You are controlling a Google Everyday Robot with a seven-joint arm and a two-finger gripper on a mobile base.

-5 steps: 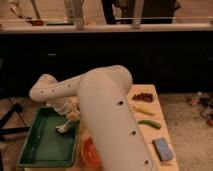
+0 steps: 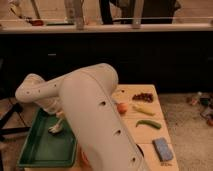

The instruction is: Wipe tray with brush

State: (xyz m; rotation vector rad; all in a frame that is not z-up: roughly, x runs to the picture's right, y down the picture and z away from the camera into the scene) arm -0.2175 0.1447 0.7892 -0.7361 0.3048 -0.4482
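Observation:
The dark-green tray (image 2: 35, 150) lies at the left end of the table. The brush (image 2: 54, 128), with a whitish bristle head, stands head-down on the tray's floor near the middle of its far half. My gripper (image 2: 60, 118) is right above the brush at the end of the white arm (image 2: 95, 115) and is shut on the brush's handle. The arm's big forearm hides most of the gripper and the tray's right rim.
On the pale wooden table (image 2: 150, 137) right of the arm lie an orange fruit (image 2: 122, 107), a yellow item (image 2: 143, 110), a green vegetable (image 2: 149, 124), dark red grapes (image 2: 145, 96) and a blue sponge (image 2: 162, 149). A dark counter runs behind.
The gripper and brush have slid a little to the left across the tray floor. The arm's elbow has swung with them.

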